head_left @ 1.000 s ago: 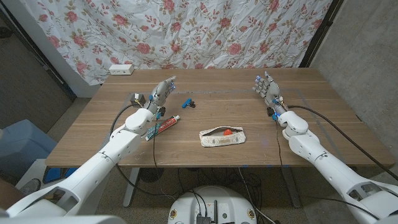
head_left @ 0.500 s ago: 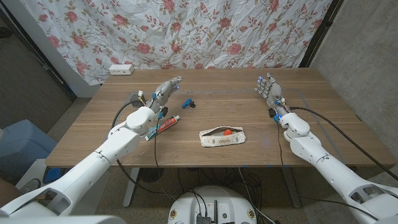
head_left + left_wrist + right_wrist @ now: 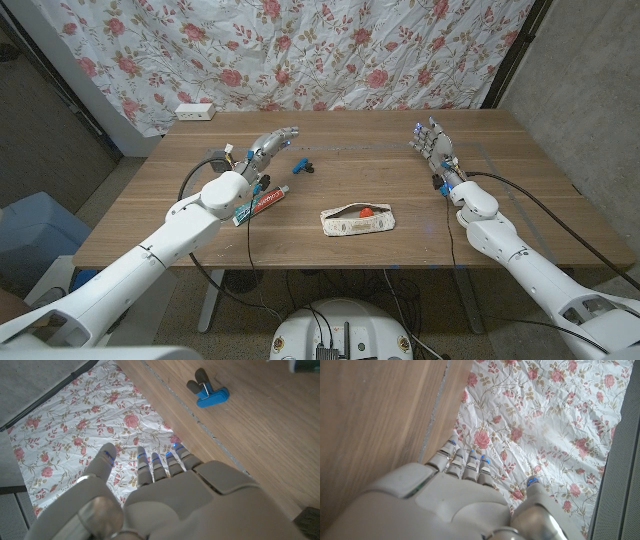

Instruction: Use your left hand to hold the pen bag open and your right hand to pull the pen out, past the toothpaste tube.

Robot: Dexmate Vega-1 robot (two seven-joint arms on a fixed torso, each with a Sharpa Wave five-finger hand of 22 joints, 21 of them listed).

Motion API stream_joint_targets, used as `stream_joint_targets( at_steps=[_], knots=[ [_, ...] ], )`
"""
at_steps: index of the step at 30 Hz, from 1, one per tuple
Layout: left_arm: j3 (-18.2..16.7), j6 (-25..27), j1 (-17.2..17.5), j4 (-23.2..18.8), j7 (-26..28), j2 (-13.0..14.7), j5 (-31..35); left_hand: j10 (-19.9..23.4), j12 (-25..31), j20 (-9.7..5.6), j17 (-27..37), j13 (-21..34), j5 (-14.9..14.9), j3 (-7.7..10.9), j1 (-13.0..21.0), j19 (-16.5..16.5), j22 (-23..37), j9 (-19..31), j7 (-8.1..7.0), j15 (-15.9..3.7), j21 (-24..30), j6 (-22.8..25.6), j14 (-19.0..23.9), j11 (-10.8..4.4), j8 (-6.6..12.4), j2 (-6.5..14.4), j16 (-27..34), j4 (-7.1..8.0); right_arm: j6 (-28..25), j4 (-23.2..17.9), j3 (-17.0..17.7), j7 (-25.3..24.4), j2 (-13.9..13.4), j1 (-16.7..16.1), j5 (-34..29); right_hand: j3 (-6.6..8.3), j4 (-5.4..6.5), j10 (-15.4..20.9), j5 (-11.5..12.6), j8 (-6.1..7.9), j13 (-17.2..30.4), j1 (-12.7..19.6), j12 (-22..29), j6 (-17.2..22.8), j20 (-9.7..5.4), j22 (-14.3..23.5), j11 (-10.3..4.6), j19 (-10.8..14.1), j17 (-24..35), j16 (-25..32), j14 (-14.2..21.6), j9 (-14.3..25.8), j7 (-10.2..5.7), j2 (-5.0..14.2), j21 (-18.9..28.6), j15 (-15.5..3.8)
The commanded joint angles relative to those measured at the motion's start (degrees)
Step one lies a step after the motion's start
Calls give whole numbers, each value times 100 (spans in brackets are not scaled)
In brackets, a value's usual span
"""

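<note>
Wooden table (image 3: 180,215) is carrying a soft, limp pen bag (image 3: 357,219), so you are bringing your empty, spread left hand (image 3: 272,143) toward its open lip while your empty right hand (image 3: 431,140) is waiting.

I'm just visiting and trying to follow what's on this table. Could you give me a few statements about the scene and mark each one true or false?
1. The pen bag lies on the table with neither hand touching it. True.
2. The right hand is pulling a pen out of the bag. False: it is open, away from the bag.
3. The toothpaste tube lies apart from the pen bag, on the left arm's side. True.
4. The left hand holds the blue clip. False: it is open and the clip lies on the table.
</note>
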Motion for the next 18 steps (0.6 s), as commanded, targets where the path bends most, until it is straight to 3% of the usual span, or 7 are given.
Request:
stream_joint_targets(
  at_steps=[1,18],
  knots=[
    [-66,458,234,-706,118,399,349,100,35,-11,26,22,2,12,110,57,6,15,-6,-188,27,117,79,-10,46,-22,21,-27,44,176,-50,120,63,115,-1,45,-7,66,52,50,2,-8,25,55,-33,12,-19,10,-3,-11,41,12,-1,79,35,17],
    [-39,1173,466,-1592,388,782,1123,393,52,-22,29,22,16,-8,491,183,4,16,-143,-267,24,545,268,-93,90,-174,27,-42,247,724,-107,448,250,418,42,55,-12,64,48,50,1,-16,20,72,-31,12,-37,28,-28,-5,67,12,-4,81,40,20]
  ],
)
